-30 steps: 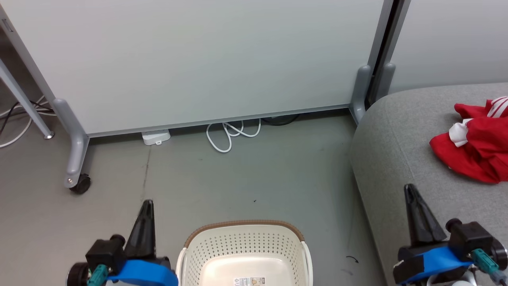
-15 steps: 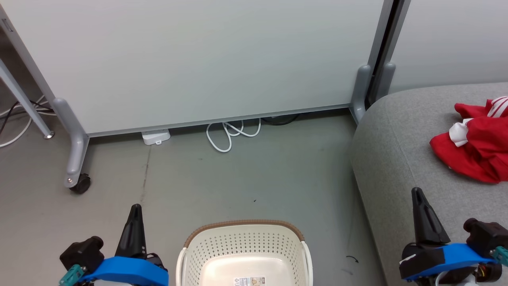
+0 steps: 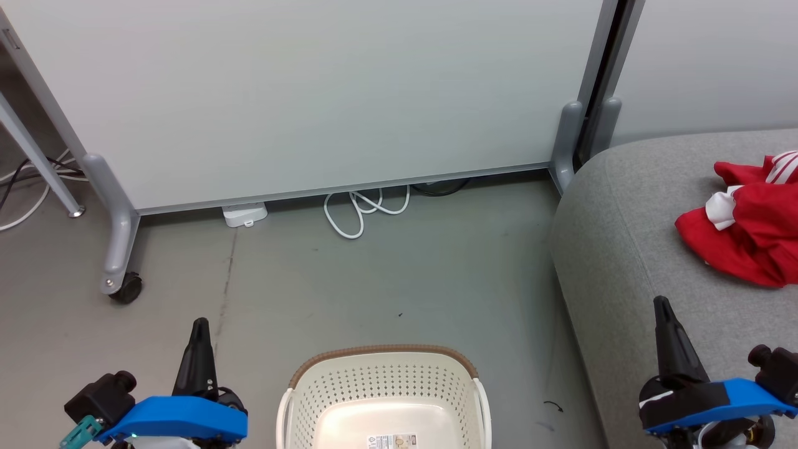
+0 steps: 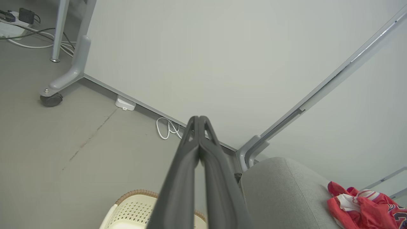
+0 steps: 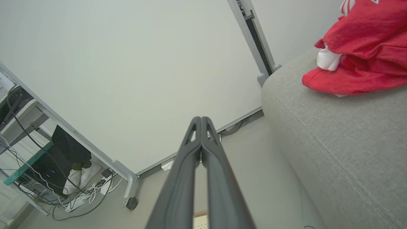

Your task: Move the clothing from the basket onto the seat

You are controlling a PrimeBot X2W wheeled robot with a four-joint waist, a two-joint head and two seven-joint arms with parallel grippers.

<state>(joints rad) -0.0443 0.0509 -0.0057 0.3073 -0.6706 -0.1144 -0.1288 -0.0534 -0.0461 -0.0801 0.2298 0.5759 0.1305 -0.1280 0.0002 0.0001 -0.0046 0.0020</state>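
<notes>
- On the seat (image 3: 623, 262) at your right, the clothing (image 3: 748, 237) is lying in a red heap, well apart from the basket (image 3: 381, 351)
- You are looking at a basket with a bare floor and a label (image 3: 391, 441), as far as it is in view, so the moving is looking finished
- Your left gripper (image 3: 201, 327) and right gripper (image 3: 661, 308) are hovering pinched together, gripping nothing

We see the grey floor (image 3: 399, 280) bearing the basket (image 3: 383, 350) nearest us. A looped white cable (image 3: 358, 212) and a small white box (image 3: 245, 216) lie under the partition (image 3: 312, 93), whose caster (image 3: 126, 288) stands at the left. On our right the seat (image 3: 617, 249) carries the crumpled clothing (image 3: 748, 231).
</notes>
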